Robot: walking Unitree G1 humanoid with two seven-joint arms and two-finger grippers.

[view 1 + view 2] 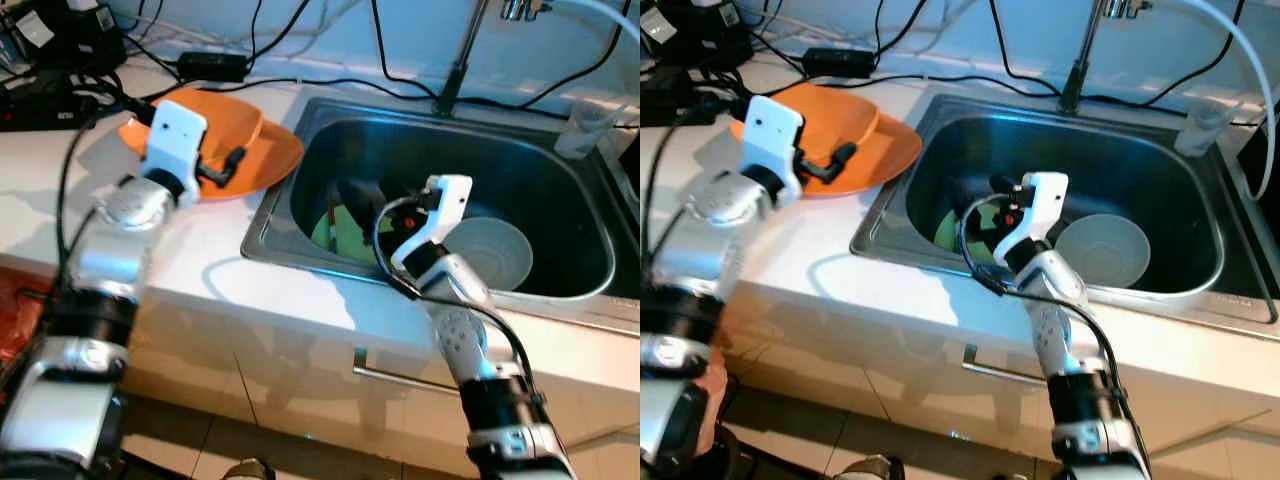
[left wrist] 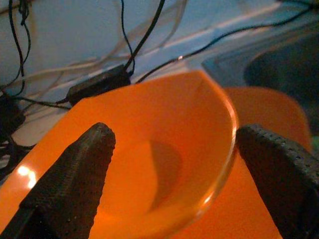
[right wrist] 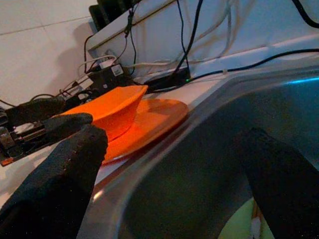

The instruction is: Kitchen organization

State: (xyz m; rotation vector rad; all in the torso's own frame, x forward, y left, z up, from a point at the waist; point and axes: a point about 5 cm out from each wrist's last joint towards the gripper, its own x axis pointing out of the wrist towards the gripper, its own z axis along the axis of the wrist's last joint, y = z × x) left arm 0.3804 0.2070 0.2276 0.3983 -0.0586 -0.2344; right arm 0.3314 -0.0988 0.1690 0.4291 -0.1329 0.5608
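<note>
Our left gripper (image 1: 228, 167) hangs spread over the orange bowl (image 2: 164, 149), which sits on the plate (image 1: 270, 160) beside the sink (image 1: 560, 180). Our right gripper (image 1: 1002, 198) is spread too, above the sink near the grey bowl (image 1: 1105, 250). Risk — a shallow bite on the bowl's sloped rim could slip and tip it.

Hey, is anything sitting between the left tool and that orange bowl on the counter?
Nothing visible does. The left tool hangs open right over the orange bowl, which sits on the orange plate beside the sink. In the left wrist view its two fingers flank the bowl's rim with open space between.
</note>
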